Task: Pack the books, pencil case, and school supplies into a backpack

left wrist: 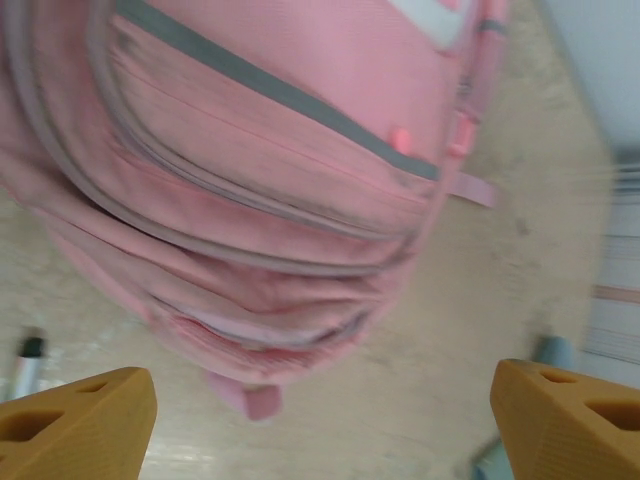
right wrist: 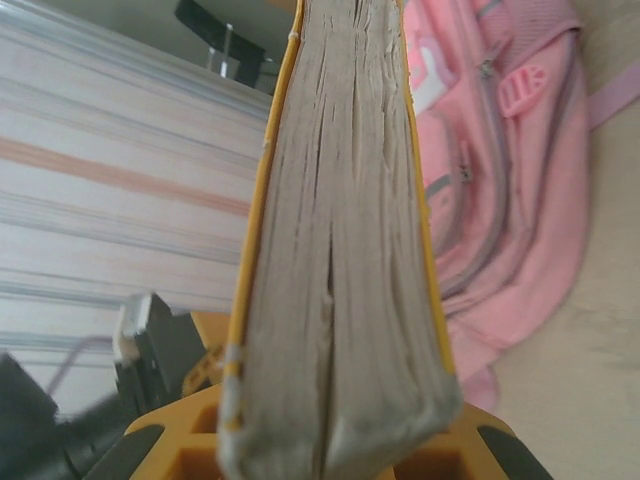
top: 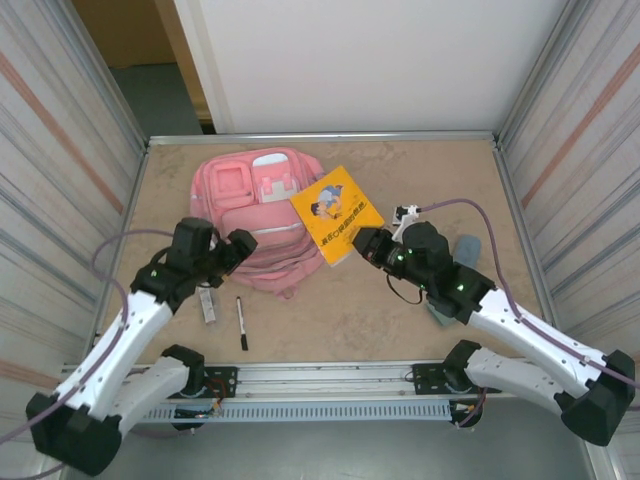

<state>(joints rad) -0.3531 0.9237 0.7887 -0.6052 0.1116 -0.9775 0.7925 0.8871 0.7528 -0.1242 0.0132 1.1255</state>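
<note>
The pink backpack (top: 250, 215) lies flat at the back left of the table. My right gripper (top: 362, 243) is shut on the near corner of the yellow book (top: 337, 213), holding it lifted beside the backpack's right side. In the right wrist view the book's page edge (right wrist: 340, 250) stands between the jaws of my right gripper (right wrist: 335, 455), with the backpack (right wrist: 510, 180) behind it. My left gripper (top: 240, 245) is open at the backpack's near edge, nothing between its orange fingers (left wrist: 75, 425); the backpack (left wrist: 260, 170) lies just ahead. The blue-grey pencil case (top: 466, 248) sits behind my right arm.
A black pen (top: 241, 322) and a whitish-grey bar (top: 208, 303) lie near the front, by my left arm; the pen's end (left wrist: 25, 365) shows at the left of the left wrist view. A grey-green flat piece (top: 438, 312) peeks from under my right arm. Metal rails ring the table.
</note>
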